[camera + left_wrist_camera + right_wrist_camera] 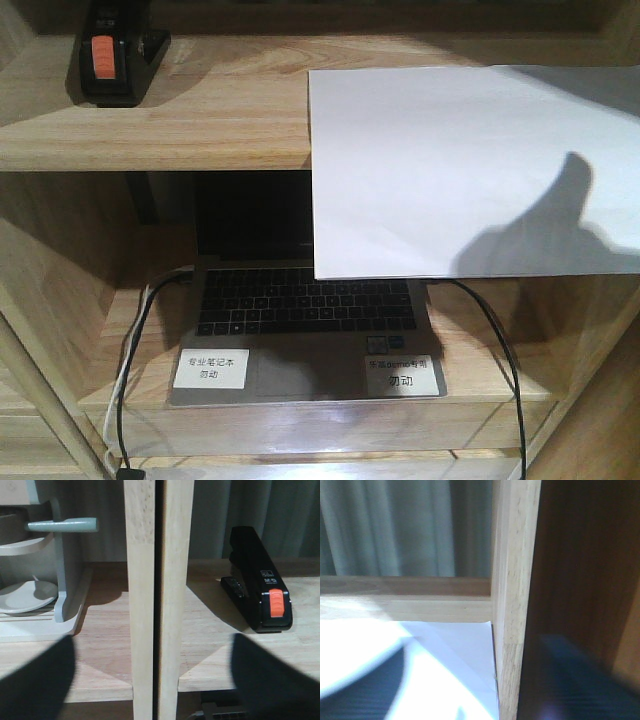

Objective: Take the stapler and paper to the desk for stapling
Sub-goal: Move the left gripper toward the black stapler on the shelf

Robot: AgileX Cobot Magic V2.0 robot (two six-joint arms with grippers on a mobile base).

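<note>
rigid stapler [260,587] inviting mid-body grip | limp paper [470,170] overhanging shelf [150,130], inviting edge pinch | left end effector [150,680], right end effector [470,690] gaping

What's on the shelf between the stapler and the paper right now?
Nothing. In the front view, the stretch of shelf between the stapler and the paper is bare wood.

You have the stapler [118,52] on the upper shelf [220,110], at its back left corner. The paper [470,170] overhangs the shelf's front edge near the right end.
</note>
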